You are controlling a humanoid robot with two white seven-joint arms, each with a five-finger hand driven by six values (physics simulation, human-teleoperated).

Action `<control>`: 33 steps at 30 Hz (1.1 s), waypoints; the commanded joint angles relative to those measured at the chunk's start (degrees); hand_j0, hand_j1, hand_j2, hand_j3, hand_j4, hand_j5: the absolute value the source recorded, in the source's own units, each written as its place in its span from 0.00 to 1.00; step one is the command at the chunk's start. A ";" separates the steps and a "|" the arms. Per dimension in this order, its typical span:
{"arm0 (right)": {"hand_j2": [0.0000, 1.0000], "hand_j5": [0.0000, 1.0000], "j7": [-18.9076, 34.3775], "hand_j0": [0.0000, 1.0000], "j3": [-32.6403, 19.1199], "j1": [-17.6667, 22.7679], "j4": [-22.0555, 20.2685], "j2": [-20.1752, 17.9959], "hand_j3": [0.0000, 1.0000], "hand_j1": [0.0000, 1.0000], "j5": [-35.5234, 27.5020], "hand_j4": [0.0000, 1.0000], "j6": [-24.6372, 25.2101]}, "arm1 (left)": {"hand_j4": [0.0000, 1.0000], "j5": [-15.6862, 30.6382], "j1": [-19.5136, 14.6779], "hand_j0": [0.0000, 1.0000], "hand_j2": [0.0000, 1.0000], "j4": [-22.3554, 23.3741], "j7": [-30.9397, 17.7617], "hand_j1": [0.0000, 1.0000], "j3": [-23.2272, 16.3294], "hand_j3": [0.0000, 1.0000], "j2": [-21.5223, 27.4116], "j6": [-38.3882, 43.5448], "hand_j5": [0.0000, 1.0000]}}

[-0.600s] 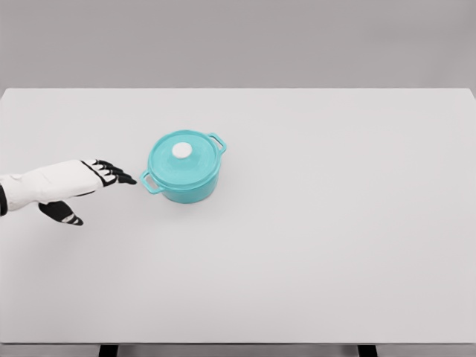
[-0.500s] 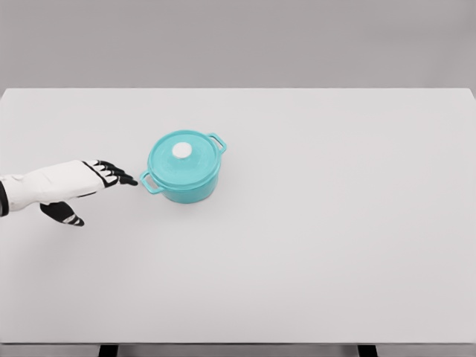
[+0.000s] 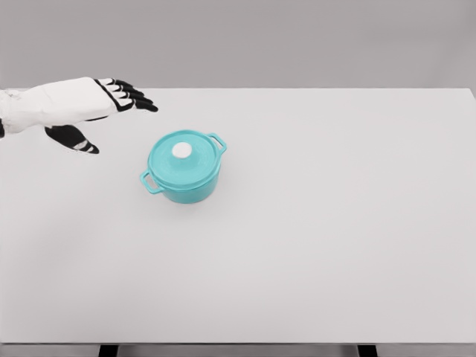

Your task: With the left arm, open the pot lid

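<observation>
A turquoise pot (image 3: 184, 175) with two side handles stands on the white table (image 3: 312, 238), left of the middle. Its turquoise lid (image 3: 182, 159) sits closed on it, with a white knob (image 3: 181, 151) on top. My left hand (image 3: 111, 111) hovers up and to the left of the pot, well above the table. Its black fingers (image 3: 134, 95) are stretched out toward the right and the thumb (image 3: 76, 140) hangs below; it holds nothing and is clear of the lid. The right arm does not show.
The table's far edge runs behind the pot against a grey wall. Two dark table legs (image 3: 108, 349) show under the front edge.
My left hand has risen from table level beside the pot's left handle to a higher spot up-left of the pot. Pot and lid have not moved.
</observation>
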 commanded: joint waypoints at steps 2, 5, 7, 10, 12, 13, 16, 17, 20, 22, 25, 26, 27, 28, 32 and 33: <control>1.00 1.00 0.02 1.00 0.01 0.00 0.01 -0.01 1.00 1.00 -0.02 1.00 0.01 | 1.00 5.63 -4.78 1.00 1.00 -0.12 0.02 1.00 -24.71 1.00 -0.41 -0.26 1.00; 1.00 1.00 0.02 1.00 0.01 0.00 0.01 -0.01 1.00 1.00 -0.02 1.00 0.01 | 1.00 4.84 -10.24 1.00 1.00 0.84 0.02 1.00 -26.30 1.00 -1.20 0.88 1.00; 1.00 1.00 0.02 1.00 0.01 0.00 0.01 -0.01 1.00 1.00 -0.02 1.00 0.01 | 1.00 1.67 -12.78 1.00 1.00 2.51 0.02 1.00 -26.47 1.00 -4.28 0.97 1.00; 1.00 1.00 0.02 1.00 0.01 0.00 0.01 -0.01 1.00 1.00 -0.02 1.00 0.01 | 1.00 1.32 -16.91 1.00 1.00 3.56 0.02 1.00 -26.12 1.00 -5.51 1.06 1.00; 1.00 1.00 0.02 1.00 0.01 0.00 0.01 -0.01 1.00 1.00 -0.02 1.00 0.01 | 1.00 1.41 -17.80 1.00 1.00 3.92 0.02 1.00 -26.03 1.00 -6.04 1.06 1.00; 1.00 1.00 0.02 1.00 0.01 0.00 -0.08 -0.01 1.00 1.00 -0.02 1.00 0.01 | 1.00 1.32 -17.80 1.00 1.00 5.23 0.02 1.00 -26.03 1.00 -6.83 1.06 1.00; 1.00 1.00 0.02 1.00 0.01 0.00 0.01 -0.01 1.00 1.00 -0.02 1.00 -0.08 | 1.00 1.05 -18.76 1.00 1.00 6.20 0.02 1.00 -26.21 1.00 -7.53 1.14 1.00; 1.00 1.00 0.02 1.00 0.01 0.00 0.01 -0.01 1.00 1.00 -0.02 1.00 0.01 | 1.00 0.97 -19.73 1.00 1.00 7.17 0.02 1.00 -26.21 1.00 -8.24 1.14 1.00; 1.00 1.00 0.02 1.00 0.01 0.00 0.01 -0.01 1.00 1.00 -0.02 1.00 -0.08 | 0.98 -1.58 -20.70 0.98 0.98 10.07 0.02 0.98 -26.47 0.98 -10.35 1.67 0.98; 1.00 1.00 0.02 1.00 0.01 0.00 0.01 -0.01 1.00 1.00 -0.02 1.00 0.01 | 0.92 -2.02 -20.70 0.92 0.92 9.98 0.02 0.92 -27.09 0.92 -10.70 1.67 0.92; 1.00 1.00 0.02 1.00 0.01 0.00 -0.08 -0.01 1.00 1.00 -0.02 1.00 0.01 | 0.87 -2.02 -20.78 0.87 0.87 9.98 0.02 0.87 -28.67 0.87 -11.58 1.67 0.87; 1.00 1.00 0.02 1.00 0.01 0.00 0.01 -0.01 1.00 1.00 -0.02 1.00 0.01 | 0.86 -2.11 -20.78 0.86 0.86 10.07 0.02 0.86 -28.67 0.86 -11.58 1.67 0.86; 1.00 1.00 0.02 1.00 0.01 0.00 0.01 -0.01 1.00 1.00 -0.02 1.00 0.01 | 0.86 -2.37 -20.78 0.86 0.86 10.07 0.02 0.86 -28.93 0.86 -11.66 1.67 0.86; 1.00 1.00 0.02 1.00 0.01 0.00 0.01 -0.01 1.00 1.00 -0.02 1.00 0.01 | 0.83 -2.72 -20.78 0.83 0.83 10.16 0.02 0.83 -29.11 0.83 -11.84 1.67 0.83; 1.00 1.00 0.02 1.00 0.01 0.00 0.01 -0.01 1.00 1.00 -0.02 1.00 0.01 | 0.76 -3.08 -20.70 0.76 0.76 10.16 0.02 0.76 -29.46 0.76 -12.28 1.58 0.76; 1.00 1.00 0.02 1.00 0.01 0.00 0.01 -0.01 1.00 1.00 -0.02 1.00 0.01 | 0.76 -3.08 -20.61 0.76 0.76 10.24 0.02 0.76 -29.46 0.76 -12.28 1.67 0.76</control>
